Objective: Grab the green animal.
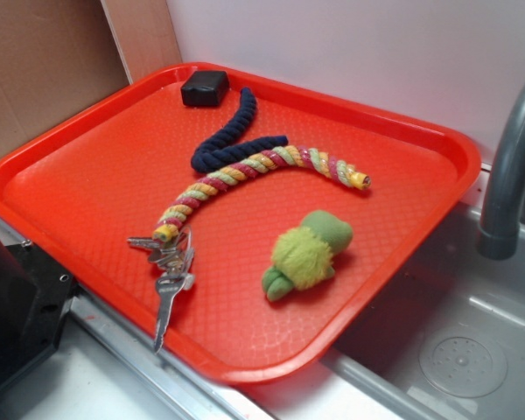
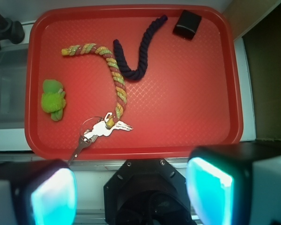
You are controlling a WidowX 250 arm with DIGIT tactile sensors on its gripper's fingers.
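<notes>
The green animal (image 1: 306, 254) is a small green plush with a fuzzy yellow-green tuft. It lies on the red tray (image 1: 70, 166) near the edge closest to the sink. In the wrist view the green animal (image 2: 54, 99) is at the tray's (image 2: 192, 93) left side. My gripper (image 2: 131, 192) hangs high above the tray's near edge, over the black robot base, far from the toy. Its two fingers (image 2: 54, 197) stand wide apart with nothing between them. The exterior view does not show the gripper.
On the tray also lie a multicoloured twisted rope (image 2: 114, 75), a navy rope (image 2: 140, 56), a bunch of keys (image 2: 100, 129) and a small black box (image 2: 186, 24). A grey faucet (image 1: 507, 166) and a sink (image 1: 455, 350) border the tray beside the toy.
</notes>
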